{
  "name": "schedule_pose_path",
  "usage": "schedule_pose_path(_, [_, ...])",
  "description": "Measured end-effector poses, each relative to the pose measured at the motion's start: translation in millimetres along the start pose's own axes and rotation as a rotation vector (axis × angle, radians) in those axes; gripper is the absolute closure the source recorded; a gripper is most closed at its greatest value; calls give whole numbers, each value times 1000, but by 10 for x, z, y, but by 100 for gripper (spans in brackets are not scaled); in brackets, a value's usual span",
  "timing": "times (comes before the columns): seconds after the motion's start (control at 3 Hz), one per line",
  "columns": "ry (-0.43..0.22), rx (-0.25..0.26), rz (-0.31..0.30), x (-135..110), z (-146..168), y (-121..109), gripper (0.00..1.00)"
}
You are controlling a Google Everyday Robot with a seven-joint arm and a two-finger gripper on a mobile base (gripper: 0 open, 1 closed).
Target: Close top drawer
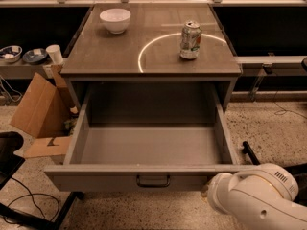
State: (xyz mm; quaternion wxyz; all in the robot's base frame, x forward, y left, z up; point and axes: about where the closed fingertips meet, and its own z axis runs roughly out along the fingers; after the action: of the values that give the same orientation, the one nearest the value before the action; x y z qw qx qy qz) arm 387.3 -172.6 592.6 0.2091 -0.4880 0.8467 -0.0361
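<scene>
Hand (210,191) low right, grip state impossible to tell. Sits by right end of wide, deep grey metal top drawer (110,180), pulled fully out. Handle left of hand; needs push straight back.

Matt grey metal top drawer (148,150); glossy tabletop (105,56); smooth white plastic arm (259,200), claw (207,192) at drawer's front right.

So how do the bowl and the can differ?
The bowl is white, the can silvery-green. The bowl is low, the can tall. The bowl sits back left, the can right. Both stand on the cabinet top. The hand is hidden behind the arm, front right of the drawer.
</scene>
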Motion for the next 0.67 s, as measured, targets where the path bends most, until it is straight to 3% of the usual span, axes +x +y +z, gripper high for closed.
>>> schedule_pose_path(0.33, [-1, 30, -15, -25, -11, -71, 100])
schedule_pose_path(0.67, [-22, 87, -28, -108, -20, -284, 100])
